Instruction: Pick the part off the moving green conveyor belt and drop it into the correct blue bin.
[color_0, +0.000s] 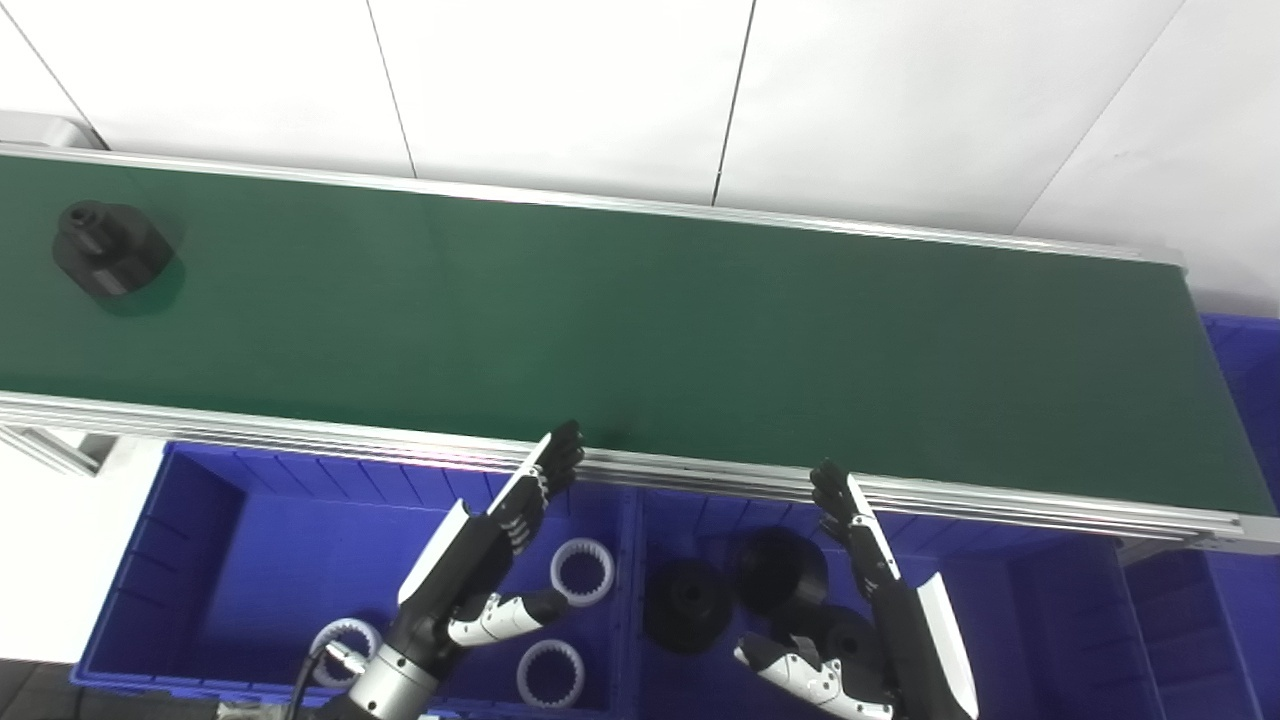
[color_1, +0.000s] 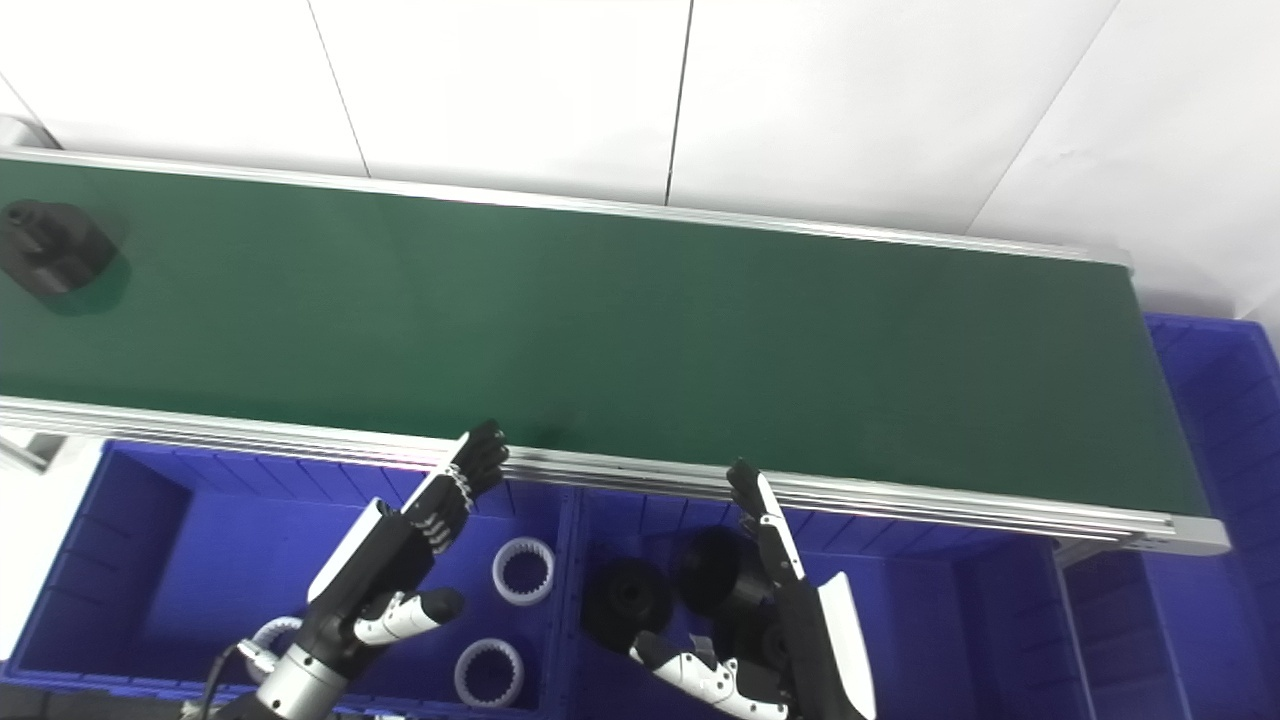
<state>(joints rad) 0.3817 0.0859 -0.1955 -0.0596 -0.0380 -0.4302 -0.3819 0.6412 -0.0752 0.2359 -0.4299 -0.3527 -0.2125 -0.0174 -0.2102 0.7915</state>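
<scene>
Far to the left on the green conveyor belt (color_0: 640, 320) sits the black part (color_0: 105, 248), a squat block with a short round neck on top, well apart from both my hands; in the right eye view the picture's edge cuts off its left side, and its dark surface shows little detail. My left hand (color_0: 500, 550) hovers over the left blue bin (color_0: 200, 560), palm turned inward, fingers straight and together with their tips reaching up to the belt's near aluminium rail (color_0: 700, 475), thumb stuck out to the right; it is spread and holds nothing. Under it lie white toothed rings (color_0: 582, 571), three that I can see, one partly hidden behind my wrist. My right hand (color_0: 870, 600) stands over the middle blue bin (color_0: 1040, 620), fingers likewise extended toward the rail, thumb splayed out to the left, empty. Black round parts (color_0: 688, 606) lie in that bin, some hidden behind my right hand so I cannot tell how many. Another blue bin (color_0: 1245, 360) shows at the belt's right end, cut off by the frame.
</scene>
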